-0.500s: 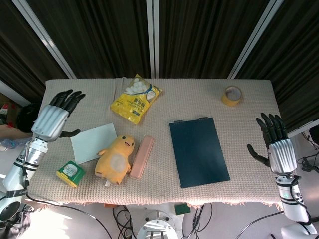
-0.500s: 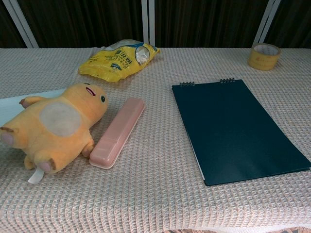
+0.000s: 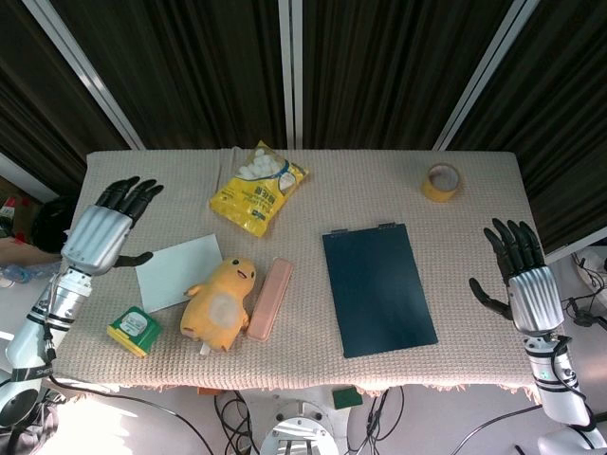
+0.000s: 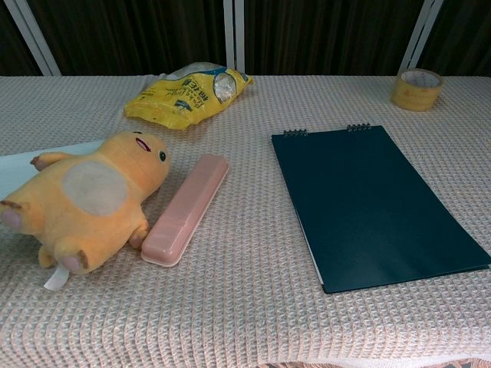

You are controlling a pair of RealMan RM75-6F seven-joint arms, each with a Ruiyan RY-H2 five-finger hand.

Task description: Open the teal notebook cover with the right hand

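Note:
The teal notebook (image 3: pixel 377 287) lies closed and flat on the woven cloth, its spiral rings at the far edge; the chest view shows the teal notebook (image 4: pixel 370 201) filling the right half. My right hand (image 3: pixel 519 270) hovers off the table's right edge, fingers spread and empty, well to the right of the notebook. My left hand (image 3: pixel 102 230) hangs open at the table's left edge, holding nothing. Neither hand appears in the chest view.
A yellow plush toy (image 3: pixel 220 301) and a pink case (image 3: pixel 269 299) lie left of the notebook. A yellow snack bag (image 3: pixel 258 186) sits at the back, a tape roll (image 3: pixel 441 181) at the back right. A pale card (image 3: pixel 177 270) and a green box (image 3: pixel 134 329) lie at the left.
Both hands have dropped slightly lower in the head view. The notebook and other objects have not moved.

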